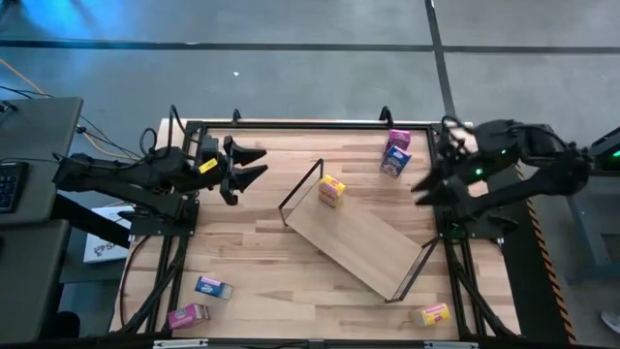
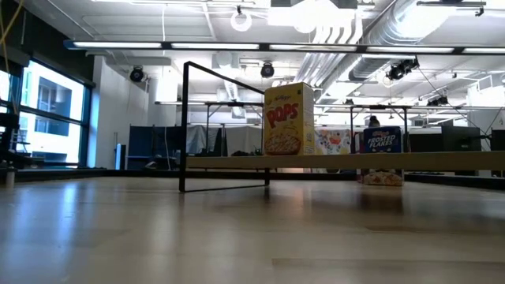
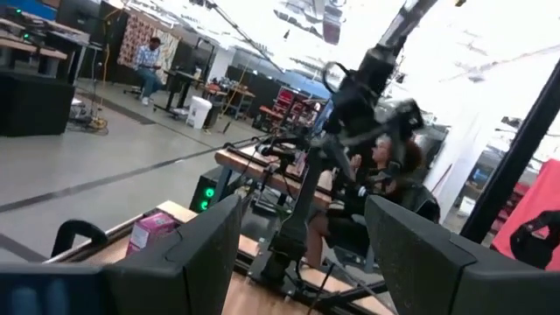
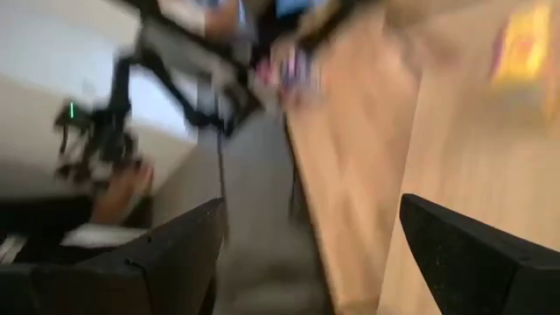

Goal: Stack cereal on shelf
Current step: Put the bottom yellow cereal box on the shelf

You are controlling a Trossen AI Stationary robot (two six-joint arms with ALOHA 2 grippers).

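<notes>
High view shows my left gripper [image 1: 254,165] raised over the back left of the table, fingers spread and holding nothing, pointing toward the shelf [image 1: 368,247]. My right gripper [image 1: 423,191] hangs at the right edge of the table, near the shelf's right wire frame; its wrist view shows the two fingers wide apart with nothing between them, so both tools are released. The shelf lies diagonally across the middle of the table, and one yellow cereal box [image 1: 331,190] already stands upright on its back left end, confirmed in the low view as the yellow box on the board. Five boxes are off the shelf: a pink box [image 1: 398,142] and a blue box [image 1: 394,163] close together at the back right, just beside my right arm; a blue box [image 1: 212,287] and a pink box [image 1: 188,315] at the front left; a second yellow box [image 1: 431,314] at the front right corner. My read: one box placed, task early, I'm between placements and about to pick the next one. Next target for the right gripper looks like the yellow box at the front right corner; next move calls for lowering open fingers around that box, closing on its narrow sides, then carrying it to the board beside the other yellow one. Left wrist view is tilted up into the room, showing mostly the other arm.
</notes>
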